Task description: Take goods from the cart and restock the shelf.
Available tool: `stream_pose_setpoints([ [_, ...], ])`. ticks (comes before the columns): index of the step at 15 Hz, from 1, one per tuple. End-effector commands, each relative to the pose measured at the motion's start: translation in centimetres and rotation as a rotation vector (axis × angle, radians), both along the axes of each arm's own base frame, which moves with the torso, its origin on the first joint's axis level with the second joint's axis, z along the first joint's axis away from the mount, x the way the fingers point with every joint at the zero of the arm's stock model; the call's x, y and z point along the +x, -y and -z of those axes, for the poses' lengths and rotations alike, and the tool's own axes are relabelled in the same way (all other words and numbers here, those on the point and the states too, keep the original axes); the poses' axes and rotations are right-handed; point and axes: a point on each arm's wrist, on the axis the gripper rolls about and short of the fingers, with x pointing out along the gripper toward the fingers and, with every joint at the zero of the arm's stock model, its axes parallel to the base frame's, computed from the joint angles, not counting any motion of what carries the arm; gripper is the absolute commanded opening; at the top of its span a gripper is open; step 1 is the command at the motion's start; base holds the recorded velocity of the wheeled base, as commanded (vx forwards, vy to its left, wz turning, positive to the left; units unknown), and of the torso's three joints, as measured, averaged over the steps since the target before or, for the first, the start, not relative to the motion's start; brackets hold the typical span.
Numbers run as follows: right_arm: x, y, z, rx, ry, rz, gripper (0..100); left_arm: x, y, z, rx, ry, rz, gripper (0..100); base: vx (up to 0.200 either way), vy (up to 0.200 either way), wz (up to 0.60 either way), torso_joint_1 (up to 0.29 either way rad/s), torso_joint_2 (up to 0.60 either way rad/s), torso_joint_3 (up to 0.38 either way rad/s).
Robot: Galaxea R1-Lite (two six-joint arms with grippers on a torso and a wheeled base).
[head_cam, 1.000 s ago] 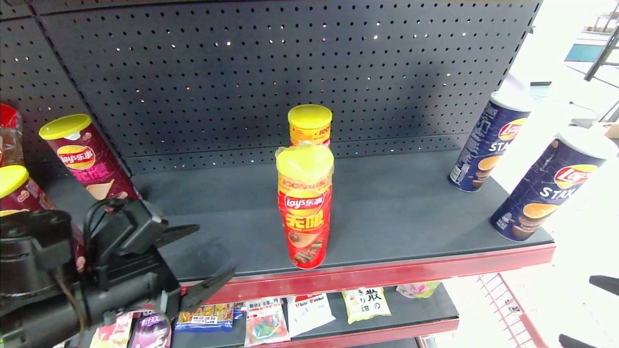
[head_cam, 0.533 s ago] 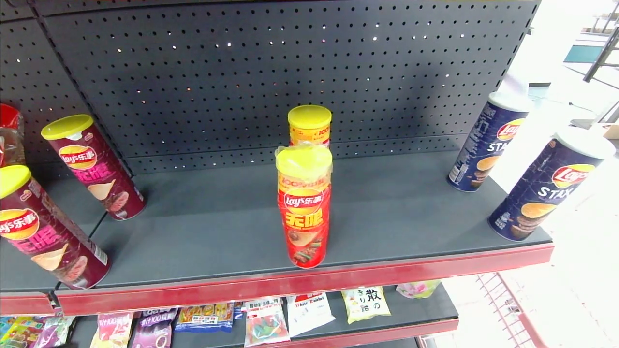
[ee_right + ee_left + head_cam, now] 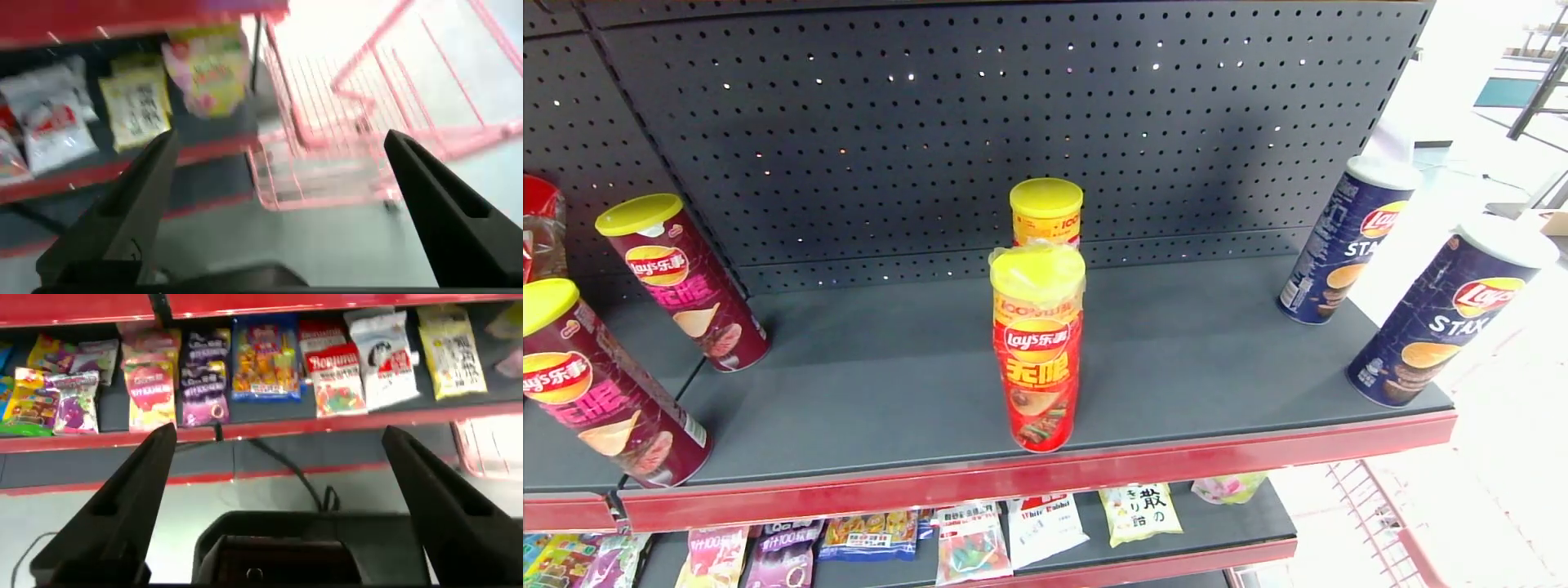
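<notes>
Two red chip cans with yellow lids stand mid-shelf, one at the front (image 3: 1037,351) and one behind it (image 3: 1046,211). The dark shelf (image 3: 1029,475) has a red front edge. My left gripper (image 3: 279,431) is open and holds nothing, in front of the lower shelf's snack bags (image 3: 265,359). My right gripper (image 3: 279,135) is also open with nothing in it, and the pink wire cart (image 3: 368,139) lies beyond it on the floor.
Two maroon cans (image 3: 682,282) (image 3: 596,384) lean at the shelf's left, and two navy cans (image 3: 1343,241) (image 3: 1445,310) stand at its right. Bare shelf lies between these groups. A corner of the cart (image 3: 1380,523) shows at the lower right.
The left gripper, one second ago in front of the shelf's left end, has dropped out of the head view, uncovering the near maroon can. The right gripper's tips have left the right edge too.
</notes>
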Motion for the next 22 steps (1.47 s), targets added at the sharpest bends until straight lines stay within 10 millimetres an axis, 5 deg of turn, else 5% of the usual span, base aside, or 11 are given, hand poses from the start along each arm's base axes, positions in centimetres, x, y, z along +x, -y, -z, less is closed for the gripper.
stream_pose_setpoints([
  [1,1.3,0.2,1.9,-0.002,0.047,-0.105,100,0.4,0.1,1.5,-0.016,0.107,0.036,100,0.0,0.0,0.0,0.0,0.0,0.0],
  [5,2.6,0.5,0.2,0.002,0.041,-0.18,100,2.9,0.1,2.4,0.014,0.334,0.04,100,0.0,0.0,0.0,0.0,0.0,0.0],
  [9,1.8,0.7,3.5,0.008,0.118,-0.324,100,3.0,0.1,2.6,0.004,0.34,0.051,100,0.0,0.0,0.0,0.0,0.0,0.0],
  [12,2.1,0.9,3.5,0.057,0.175,-0.175,100,3.3,0.3,2.7,-0.014,0.409,0.113,100,0.0,0.0,0.0,0.0,0.0,0.0],
  [14,1.4,1.0,3.6,0.075,0.251,-0.066,100,3.5,-0.2,3.1,0.028,0.4,-0.101,100,0.0,0.0,0.0,0.0,0.0,0.0],
  [22,1.5,0.8,4.3,0.085,0.212,-0.161,100,3.5,0.0,3.3,0.012,0.373,0.0,100,0.0,0.0,0.0,0.0,0.0,0.0],
])
